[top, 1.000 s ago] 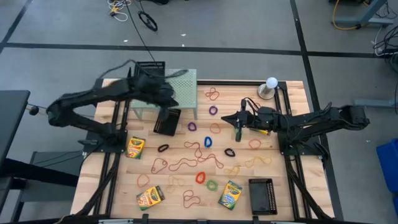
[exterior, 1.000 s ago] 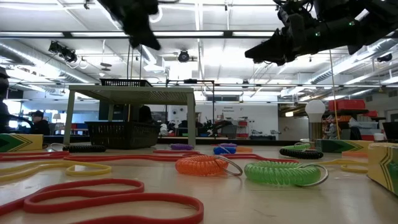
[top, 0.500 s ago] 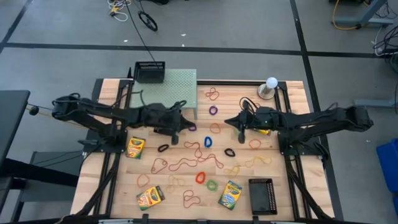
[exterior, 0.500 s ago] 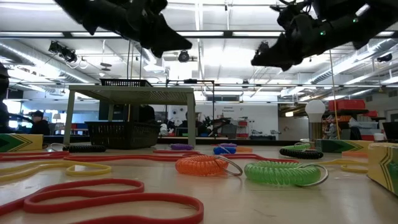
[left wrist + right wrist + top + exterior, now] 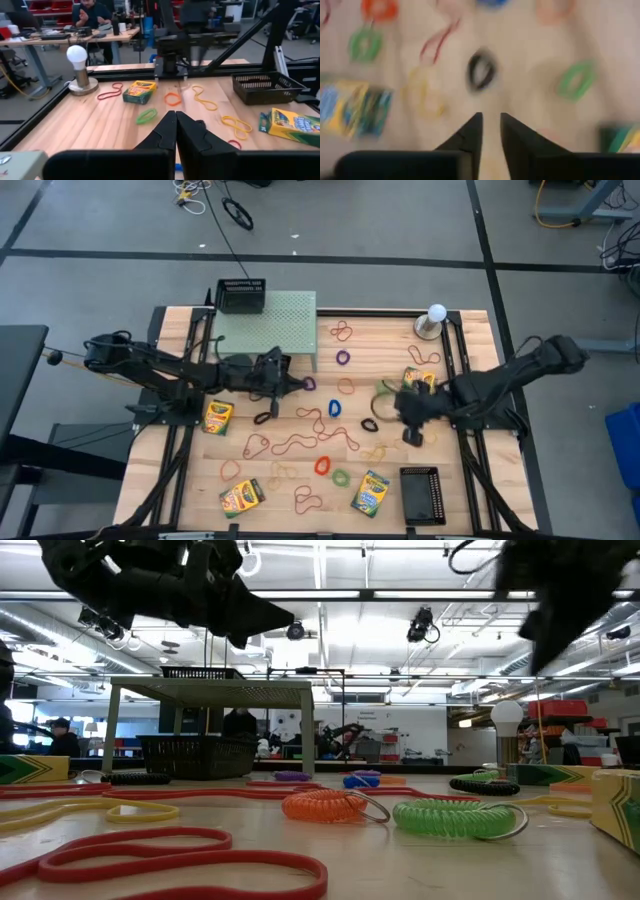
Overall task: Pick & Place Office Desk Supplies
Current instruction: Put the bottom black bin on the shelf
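Left fingers (image 5: 175,131) closed, empty, above the desk (image 5: 460,480). Right fingers (image 5: 490,131) slightly parted, empty; a black rubber band (image 5: 481,70) lies just beyond their tips.

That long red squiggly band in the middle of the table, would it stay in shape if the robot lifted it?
Probably not. The red band lies in loose, wavy curves, so it looks thin and floppy; lifted, it would likely droop. It seems light too.
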Controlling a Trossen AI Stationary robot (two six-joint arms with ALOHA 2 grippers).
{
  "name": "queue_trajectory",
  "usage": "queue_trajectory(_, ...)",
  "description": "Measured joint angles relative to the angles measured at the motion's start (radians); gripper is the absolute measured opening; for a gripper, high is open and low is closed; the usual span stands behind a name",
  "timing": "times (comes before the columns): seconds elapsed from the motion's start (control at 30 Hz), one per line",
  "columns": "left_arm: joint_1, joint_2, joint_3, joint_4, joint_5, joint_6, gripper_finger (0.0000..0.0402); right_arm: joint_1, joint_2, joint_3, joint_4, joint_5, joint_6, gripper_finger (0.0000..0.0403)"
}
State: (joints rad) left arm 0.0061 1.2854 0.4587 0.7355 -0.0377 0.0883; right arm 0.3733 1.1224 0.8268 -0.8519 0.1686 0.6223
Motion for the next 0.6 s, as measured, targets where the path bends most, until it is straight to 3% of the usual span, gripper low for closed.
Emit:
queue_trajectory(0.27,0.002,0.0,-0.019,-0.004,-0.047,0.03,0.0009,0.218,0.132,0.013,0.012,-0.21,0.134,0.0125)
queue_trajectory(0.4,0.002,0.0,-0.019,-0.011,-0.059,0.03,0.0009,0.262,0.198,0.013,0.028,-0.297,0.148,0.0125)
queue_trajectory(0.6,0.0,0.0,-0.019,-0.011,-0.058,0.03,0.0009,0.28,0.279,0.013,0.081,-0.327,0.104,0.0126)
